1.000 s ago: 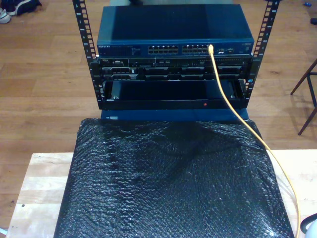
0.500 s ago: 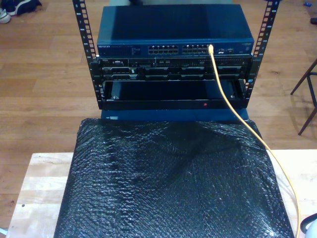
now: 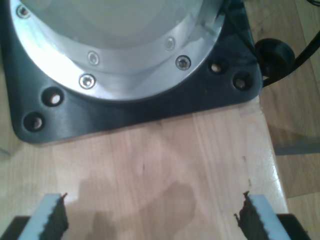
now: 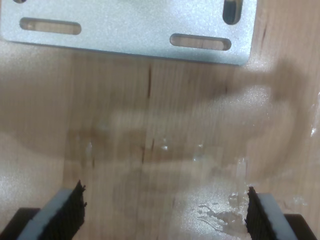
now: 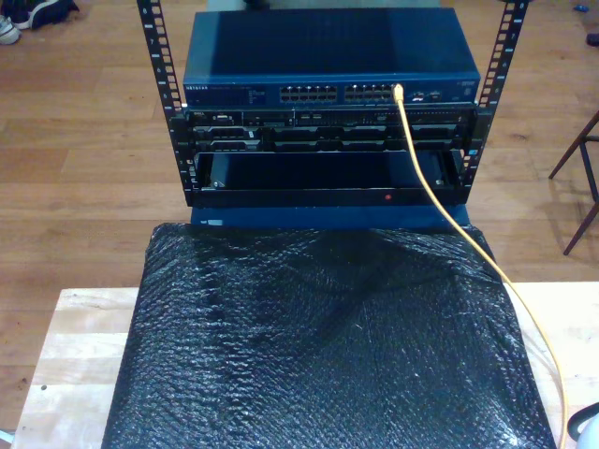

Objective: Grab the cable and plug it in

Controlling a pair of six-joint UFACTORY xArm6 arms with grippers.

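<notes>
The yellow-orange cable (image 5: 440,201) runs from the exterior view's lower right corner up over the black sheet to the blue network switch (image 5: 328,56). Its tip (image 5: 397,91) sits in a port near the right end of the switch's port row. My first gripper (image 3: 150,215) is open over bare wooden tabletop, nothing between its fingers (image 3: 52,217), and faces a black base plate (image 3: 140,110) with a silver flange. My second gripper (image 4: 162,210) is open over wood too, empty, in front of a slotted metal plate (image 4: 130,25).
The switch sits atop a black rack (image 5: 328,173) on the floor beyond the wooden table (image 5: 65,346). A black bubble-wrap sheet (image 5: 318,346) covers most of the table. Chair legs (image 5: 585,178) stand at the exterior view's right. A thick black lead (image 3: 280,55) lies beside the base plate.
</notes>
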